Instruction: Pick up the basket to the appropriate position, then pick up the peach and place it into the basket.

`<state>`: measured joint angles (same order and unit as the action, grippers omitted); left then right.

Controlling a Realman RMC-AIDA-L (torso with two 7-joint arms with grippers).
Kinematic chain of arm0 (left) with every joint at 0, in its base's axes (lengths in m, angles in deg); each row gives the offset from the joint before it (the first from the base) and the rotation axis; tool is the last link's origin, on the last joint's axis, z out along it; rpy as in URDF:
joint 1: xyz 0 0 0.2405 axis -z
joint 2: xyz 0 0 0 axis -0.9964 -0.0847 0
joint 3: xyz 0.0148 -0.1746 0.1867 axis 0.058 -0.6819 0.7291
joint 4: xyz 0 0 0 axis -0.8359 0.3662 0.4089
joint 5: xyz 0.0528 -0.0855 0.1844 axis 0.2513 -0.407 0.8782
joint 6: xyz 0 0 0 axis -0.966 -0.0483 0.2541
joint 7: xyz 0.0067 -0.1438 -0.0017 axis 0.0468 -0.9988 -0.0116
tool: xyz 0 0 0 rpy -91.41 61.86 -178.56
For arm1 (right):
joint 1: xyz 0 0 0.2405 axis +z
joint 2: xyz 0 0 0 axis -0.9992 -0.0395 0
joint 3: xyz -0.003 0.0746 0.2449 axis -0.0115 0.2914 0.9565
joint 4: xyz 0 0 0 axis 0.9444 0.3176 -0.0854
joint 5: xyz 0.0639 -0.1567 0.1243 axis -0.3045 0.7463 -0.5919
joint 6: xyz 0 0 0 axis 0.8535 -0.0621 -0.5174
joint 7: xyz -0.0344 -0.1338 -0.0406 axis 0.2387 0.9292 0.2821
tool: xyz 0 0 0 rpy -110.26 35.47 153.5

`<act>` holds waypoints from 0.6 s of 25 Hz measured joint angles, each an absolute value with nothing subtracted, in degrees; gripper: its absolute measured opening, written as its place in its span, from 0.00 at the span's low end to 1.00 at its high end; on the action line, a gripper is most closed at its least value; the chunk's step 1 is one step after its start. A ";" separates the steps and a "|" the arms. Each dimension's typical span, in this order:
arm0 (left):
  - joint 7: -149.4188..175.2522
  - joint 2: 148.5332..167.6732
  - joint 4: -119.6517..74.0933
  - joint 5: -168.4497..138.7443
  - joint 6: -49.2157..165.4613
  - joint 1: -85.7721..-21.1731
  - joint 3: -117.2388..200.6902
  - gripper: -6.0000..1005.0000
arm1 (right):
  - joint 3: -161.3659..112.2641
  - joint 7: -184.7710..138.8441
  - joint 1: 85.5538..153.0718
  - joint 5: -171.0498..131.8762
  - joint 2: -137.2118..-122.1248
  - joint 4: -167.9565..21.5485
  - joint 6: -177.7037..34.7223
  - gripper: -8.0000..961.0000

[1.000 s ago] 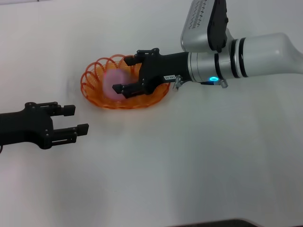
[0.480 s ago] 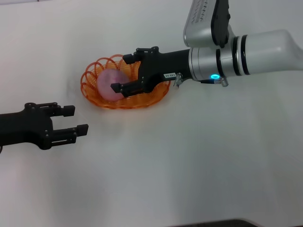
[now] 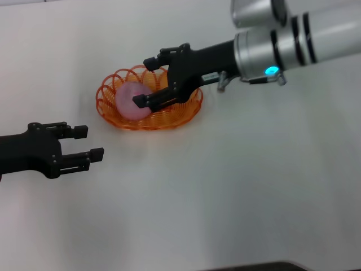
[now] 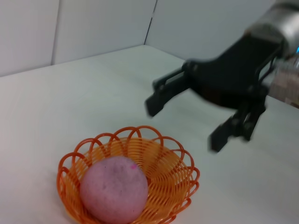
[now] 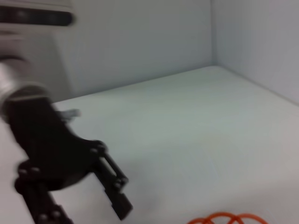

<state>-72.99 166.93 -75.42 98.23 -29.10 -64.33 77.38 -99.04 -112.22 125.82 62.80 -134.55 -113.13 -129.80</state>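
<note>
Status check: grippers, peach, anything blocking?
Right gripper open, above basket. Left gripper open, idle near side. Peach sits in basket, released. Nothing blocking.

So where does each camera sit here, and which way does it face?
Head: looks down at the table; left gripper open and idle, right gripper open over the peach in the basket.
Left wrist: faces basket, peach and right gripper.
Right wrist: faces walls; left gripper and a basket rim show.
All share the basket.
</note>
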 joint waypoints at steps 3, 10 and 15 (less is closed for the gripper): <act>-72.98 166.94 -75.42 98.23 -29.09 -64.31 77.39 0.67 | -95.75 -119.04 125.39 69.85 -133.87 -119.94 -136.81 0.98; -72.99 166.94 -75.65 98.23 -29.13 -64.31 77.39 0.67 | -82.54 -126.72 127.07 88.75 -133.61 -127.62 -156.37 0.98; -73.06 166.94 -75.70 98.23 -29.08 -64.23 77.38 0.67 | -73.24 -126.42 125.49 91.96 -133.14 -130.91 -163.62 0.98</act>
<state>-73.06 166.94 -75.70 98.23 -29.08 -64.23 77.38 -73.24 -126.42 125.49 91.96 -133.14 -130.91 -163.62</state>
